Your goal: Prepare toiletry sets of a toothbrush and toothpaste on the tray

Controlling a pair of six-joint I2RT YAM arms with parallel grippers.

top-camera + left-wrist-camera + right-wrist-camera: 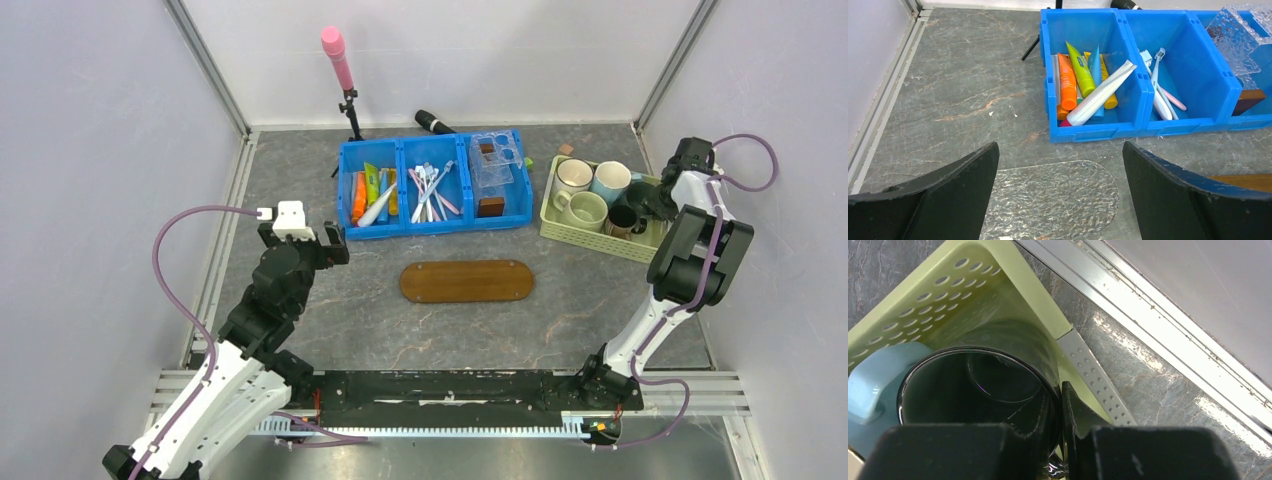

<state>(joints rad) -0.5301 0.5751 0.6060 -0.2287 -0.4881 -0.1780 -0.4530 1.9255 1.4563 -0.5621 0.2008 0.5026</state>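
The tray (466, 281) lies flat and bare at the middle of the grey marbled table (400, 335), which is closed in by plain white walls (100, 150). Just behind it stands the blue bin (440, 229). The bin's left compartment holds the toothpaste (1080, 70), a green tube and a white one, among orange and yellow tubes. In the middle compartment the toothbrush (1155, 75) seems to be the pale one leaning among pink-handled brushes, though the jumble makes that hard to tell. The left gripper (1060, 147) hovers with its jaws wide over bare table, near the bin's left compartment and left of the tray. Far right, well apart from the tray, the right gripper (1060, 405) reaches into the pale green basket (1013, 275) of mugs, its jaws narrowed onto the wall of a dark mug (978, 385).
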